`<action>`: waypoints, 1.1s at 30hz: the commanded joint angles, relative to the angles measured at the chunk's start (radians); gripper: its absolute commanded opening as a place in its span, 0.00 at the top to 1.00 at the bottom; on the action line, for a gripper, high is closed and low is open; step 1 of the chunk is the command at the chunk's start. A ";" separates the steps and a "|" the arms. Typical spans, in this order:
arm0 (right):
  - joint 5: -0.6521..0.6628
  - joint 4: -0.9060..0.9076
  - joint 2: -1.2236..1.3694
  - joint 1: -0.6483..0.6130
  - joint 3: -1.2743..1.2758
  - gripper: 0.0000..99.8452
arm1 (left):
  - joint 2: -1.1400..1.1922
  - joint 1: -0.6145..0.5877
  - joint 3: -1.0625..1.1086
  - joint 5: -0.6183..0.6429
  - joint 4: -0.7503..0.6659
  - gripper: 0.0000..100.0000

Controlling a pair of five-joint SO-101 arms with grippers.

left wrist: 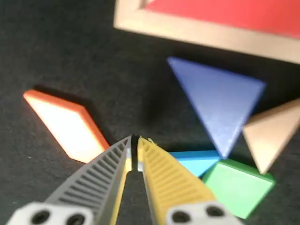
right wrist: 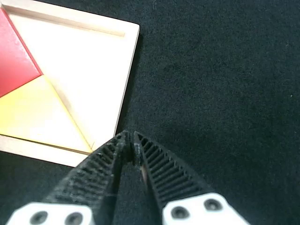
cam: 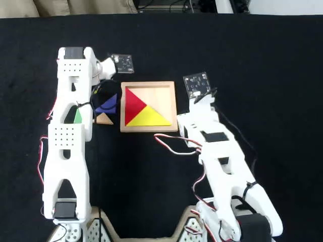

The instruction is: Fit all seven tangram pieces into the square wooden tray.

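The square wooden tray (cam: pixel 148 128) lies mid-table holding a red triangle (cam: pixel 132 102) and a yellow triangle (cam: pixel 150 118); part of its floor is bare. Left of the tray, beside the left arm, lie a dark blue triangle (left wrist: pixel 220 98), a tan triangle (left wrist: pixel 272 131), a light blue piece (left wrist: pixel 194 161), a green piece (left wrist: pixel 236 185) and an orange parallelogram (left wrist: pixel 65 124). My left gripper (left wrist: pixel 135 140) is shut and empty, its tips over the cloth between the orange parallelogram and the light blue piece. My right gripper (right wrist: pixel 129 138) is shut and empty, just off the tray's corner (right wrist: pixel 101 140) by the yellow triangle (right wrist: pixel 33 110).
A black cloth (cam: pixel 262 60) covers the whole table, with open room to the right of the tray and in front of it. The two arm bases stand at the near edge. A curtain and cables run along the far edge.
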 commanded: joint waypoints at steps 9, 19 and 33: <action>0.012 -0.018 -0.036 0.017 -0.005 0.99 | 0.012 0.021 -0.285 0.087 -0.084 0.96; 0.012 -0.020 -0.036 0.015 -0.005 0.99 | 0.287 -0.068 -0.271 0.577 -0.726 0.96; 0.014 -0.020 -0.036 0.015 -0.008 0.99 | 0.229 -0.067 -0.372 0.258 -0.044 0.97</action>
